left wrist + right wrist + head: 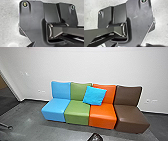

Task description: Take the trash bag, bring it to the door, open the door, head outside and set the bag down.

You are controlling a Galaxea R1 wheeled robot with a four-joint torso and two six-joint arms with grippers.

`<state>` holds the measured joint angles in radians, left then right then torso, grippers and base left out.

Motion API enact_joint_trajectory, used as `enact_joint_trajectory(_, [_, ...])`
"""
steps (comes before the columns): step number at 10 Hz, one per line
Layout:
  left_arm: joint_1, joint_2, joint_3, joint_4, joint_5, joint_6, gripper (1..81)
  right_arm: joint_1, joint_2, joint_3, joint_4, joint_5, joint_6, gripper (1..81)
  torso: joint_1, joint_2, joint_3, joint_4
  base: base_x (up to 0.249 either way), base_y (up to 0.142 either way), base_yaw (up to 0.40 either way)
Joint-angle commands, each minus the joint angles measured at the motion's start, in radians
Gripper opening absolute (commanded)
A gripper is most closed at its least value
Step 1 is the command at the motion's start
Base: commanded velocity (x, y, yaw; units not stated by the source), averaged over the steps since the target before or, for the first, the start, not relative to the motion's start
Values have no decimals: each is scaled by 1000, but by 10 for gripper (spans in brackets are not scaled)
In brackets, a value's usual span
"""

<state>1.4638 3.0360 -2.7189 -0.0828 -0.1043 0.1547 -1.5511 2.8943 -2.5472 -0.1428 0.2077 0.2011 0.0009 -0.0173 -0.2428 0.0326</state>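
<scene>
Coloured seats [77, 109] by wall [82, 67], floor [57, 130] along front edges

What seems to be the trash bag [95, 137] shows as a black, glossy, peaked lump in front of the orange seat [102, 118], apart from it; its lower part is hidden.

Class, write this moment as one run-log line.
head view | seats: blue, green, orange, brown, along wall | cushion: blue, against green and orange backs | dark object: partly seen, unidentified
</scene>
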Motion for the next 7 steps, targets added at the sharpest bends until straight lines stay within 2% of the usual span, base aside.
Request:
enact_joint_trajectory(1, [-18, -2, 1, -3, 66, -1, 811, 12, -2, 9, -1, -56, -8, 811, 0, 0, 0, 0, 147, 0, 0])
enact_joint_trajectory(7, [-18, -2, 2, -3, 66, -1, 811, 12, -1, 9, -3, -56, -8, 811, 0, 0, 0, 0, 127, 0, 0])
